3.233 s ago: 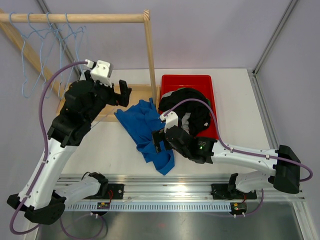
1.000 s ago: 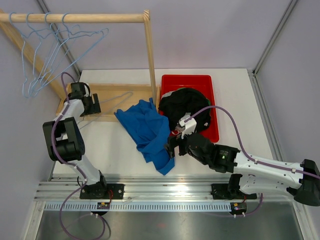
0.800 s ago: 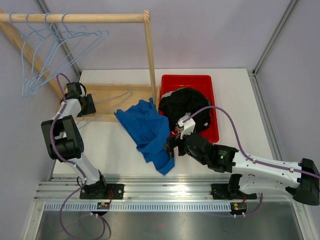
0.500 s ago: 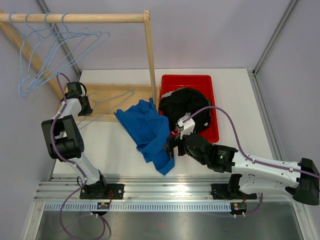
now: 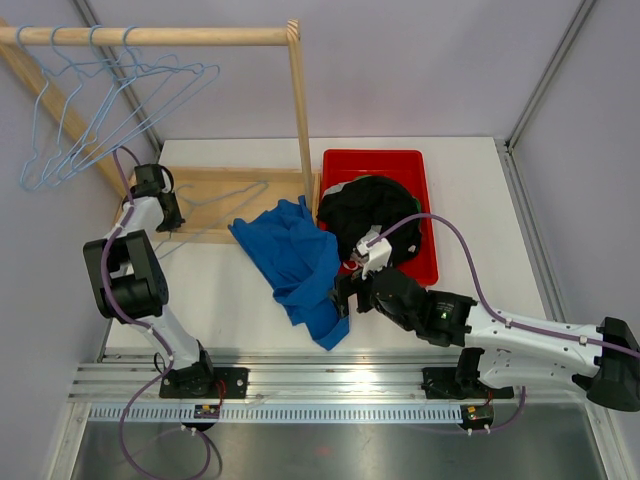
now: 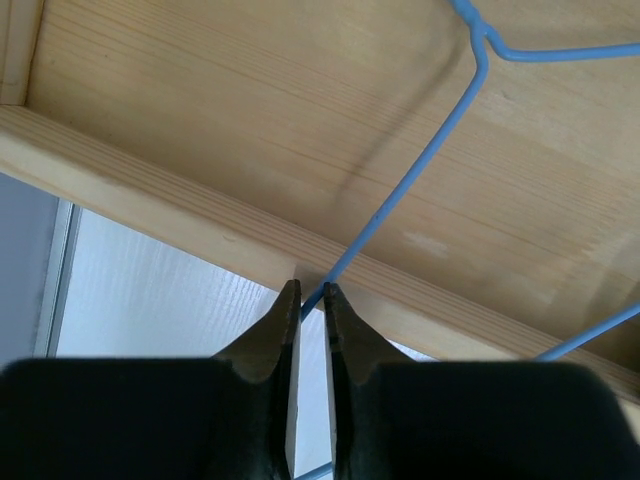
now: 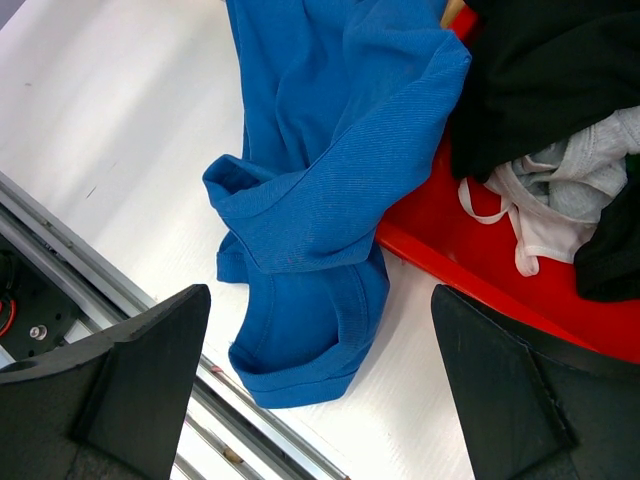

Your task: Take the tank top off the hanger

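Note:
The blue tank top (image 5: 300, 262) lies crumpled on the white table, and the right wrist view shows it (image 7: 320, 180) spread below the camera. A light blue wire hanger (image 5: 228, 196) lies flat on the wooden rack base (image 5: 270, 178), with its right end close to the tank top's upper edge. My left gripper (image 5: 168, 216) is shut on the hanger's wire (image 6: 400, 195), which passes between the fingertips (image 6: 290, 300). My right gripper (image 5: 342, 292) hovers open at the tank top's right side, and nothing sits between its wide-set fingers (image 7: 130, 380).
A red bin (image 5: 420, 165) holding black and grey clothes (image 5: 375, 215) stands right of the tank top. Several empty blue hangers (image 5: 110, 95) hang from the wooden rail (image 5: 150, 36). An upright wooden post (image 5: 300, 120) rises between rack base and bin. A metal rail runs along the near edge.
My left gripper's jaws have closed onto the hanger wire on the wooden base. The hangers on the rail have swung left. The right arm has barely moved.

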Controlling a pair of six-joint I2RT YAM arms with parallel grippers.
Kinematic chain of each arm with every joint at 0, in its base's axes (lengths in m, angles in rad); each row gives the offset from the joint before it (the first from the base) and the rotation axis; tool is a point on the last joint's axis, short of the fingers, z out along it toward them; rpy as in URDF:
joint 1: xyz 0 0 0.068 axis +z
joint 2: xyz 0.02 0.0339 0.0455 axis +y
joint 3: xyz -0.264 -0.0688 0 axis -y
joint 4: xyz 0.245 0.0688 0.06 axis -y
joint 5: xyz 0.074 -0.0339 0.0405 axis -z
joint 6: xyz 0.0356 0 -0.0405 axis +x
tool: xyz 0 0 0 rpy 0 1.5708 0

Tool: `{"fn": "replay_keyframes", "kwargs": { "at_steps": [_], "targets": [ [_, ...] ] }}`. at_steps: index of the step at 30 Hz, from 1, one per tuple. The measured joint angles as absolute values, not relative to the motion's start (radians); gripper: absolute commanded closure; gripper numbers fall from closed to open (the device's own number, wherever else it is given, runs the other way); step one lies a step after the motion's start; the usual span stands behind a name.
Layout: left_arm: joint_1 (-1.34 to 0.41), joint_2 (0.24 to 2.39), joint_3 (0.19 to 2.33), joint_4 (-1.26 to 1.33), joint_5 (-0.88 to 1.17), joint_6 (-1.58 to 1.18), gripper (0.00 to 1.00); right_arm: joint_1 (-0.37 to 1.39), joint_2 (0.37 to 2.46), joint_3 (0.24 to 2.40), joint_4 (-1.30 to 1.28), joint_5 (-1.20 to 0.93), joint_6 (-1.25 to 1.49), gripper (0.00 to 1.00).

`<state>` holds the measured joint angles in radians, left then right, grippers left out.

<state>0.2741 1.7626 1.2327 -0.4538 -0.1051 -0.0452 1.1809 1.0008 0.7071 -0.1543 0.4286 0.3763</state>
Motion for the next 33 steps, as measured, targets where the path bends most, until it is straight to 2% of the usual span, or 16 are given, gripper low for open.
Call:
{"fn": "replay_keyframes", "kwargs": {
  "at_steps": [6,18,33],
  "targets": [
    [0.265,1.748,1.218,-0.446,-0.104,-0.042,1.00,1.181,0.988,0.706,-0.154,0.434,0.377,0.00],
    [0.088,1.606,1.131,-0.559,-0.139,-0.043,1.00,1.181,0.978,0.706,-0.155,0.452,0.376,0.01],
    [0.024,1.486,1.082,-0.604,-0.192,-0.070,1.00,1.181,0.960,0.700,-0.155,0.453,0.377,0.01]
  ]
}}
